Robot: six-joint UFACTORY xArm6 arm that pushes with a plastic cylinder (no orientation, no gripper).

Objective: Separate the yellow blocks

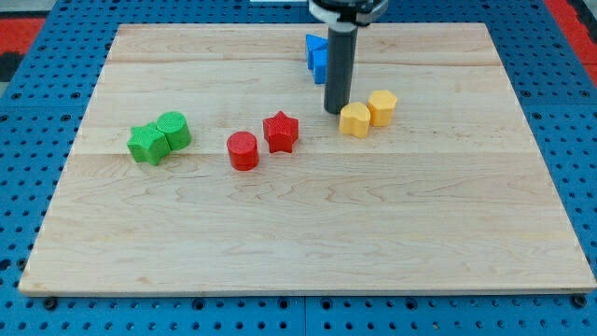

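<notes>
Tool: my tip (336,111), a bare rod grasping nothing, sits just left of the two touching yellow blocks (354,119) (381,106), likely lined up to push them apart. Blue blocks (317,56) behind; red star (281,131), red cylinder (242,149), green pair (159,137) further left on the surface (373,233).

Wooden counter (308,252) on blue pegboard (37,112). Two green blocks (159,137) touching, view's left. Red cylinder (242,150) near red star (280,132), centre. Blue blocks (316,54) at top, partly hidden.
</notes>
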